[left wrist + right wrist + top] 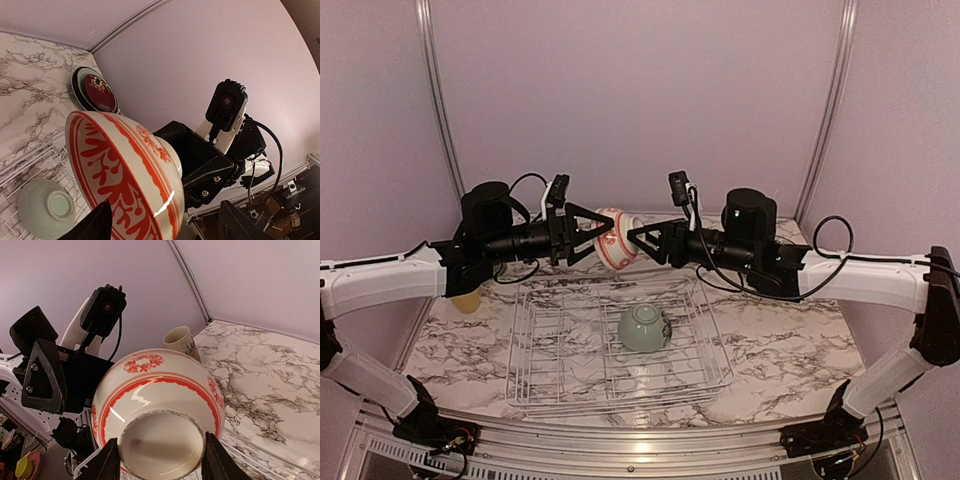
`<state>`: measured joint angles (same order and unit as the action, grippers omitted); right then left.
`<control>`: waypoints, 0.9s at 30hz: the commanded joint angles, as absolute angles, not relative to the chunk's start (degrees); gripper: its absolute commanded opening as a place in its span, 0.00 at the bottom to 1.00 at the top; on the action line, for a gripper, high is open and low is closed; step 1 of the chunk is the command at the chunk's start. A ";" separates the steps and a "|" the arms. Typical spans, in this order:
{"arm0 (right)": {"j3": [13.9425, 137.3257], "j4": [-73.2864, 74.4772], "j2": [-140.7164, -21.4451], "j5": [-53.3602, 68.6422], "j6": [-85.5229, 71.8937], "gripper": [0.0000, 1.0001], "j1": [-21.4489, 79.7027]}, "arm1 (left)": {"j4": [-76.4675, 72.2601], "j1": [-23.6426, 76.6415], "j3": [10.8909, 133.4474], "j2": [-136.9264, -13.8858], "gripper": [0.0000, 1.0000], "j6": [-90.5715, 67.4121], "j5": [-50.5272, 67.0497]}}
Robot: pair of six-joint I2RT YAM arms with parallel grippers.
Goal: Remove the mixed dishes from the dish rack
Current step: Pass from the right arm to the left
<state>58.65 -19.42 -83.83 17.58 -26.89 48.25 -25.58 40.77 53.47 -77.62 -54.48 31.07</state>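
Observation:
A red-striped white bowl (pixel 612 240) hangs in the air above the back edge of the dish rack (pixel 550 380), between both arms. My right gripper (pixel 162 460) is shut on the bowl's foot ring (pixel 160 440), one finger on each side. My left gripper (pixel 165 225) faces it from the other side, open, with its fingers (pixel 97 225) spread around the bowl's rim (pixel 125 170); one finger stands well clear of the bowl. A pale green bowl (pixel 643 328) lies tilted inside the rack.
Dark red floral plates (pixel 95 91) lie stacked near the right wall. A patterned tall cup (pixel 181 340) stands on the marble behind the bowl. A yellow cup (pixel 467 300) sits at the table's left, under the left arm.

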 commanded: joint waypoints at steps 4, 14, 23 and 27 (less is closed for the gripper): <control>58.96 -27.94 -83.81 19.26 -29.18 0.04 48.15 | -32.75 41.45 54.32 -80.10 0.60 -57.92 33.75; 56.39 -31.25 -83.51 18.85 -30.28 0.04 48.04 | -36.87 41.48 53.90 -80.99 0.34 -60.65 35.75; 55.59 -31.80 -83.42 19.42 -29.99 0.04 47.81 | -34.62 41.48 54.02 -80.55 0.00 -60.07 34.89; 55.70 -31.54 -83.50 19.62 -29.33 0.07 47.81 | -32.58 41.40 54.45 -80.34 0.00 -58.95 34.19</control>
<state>55.11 -28.47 -84.12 21.28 -31.57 47.99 -36.01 41.28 53.60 -80.16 -59.72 36.45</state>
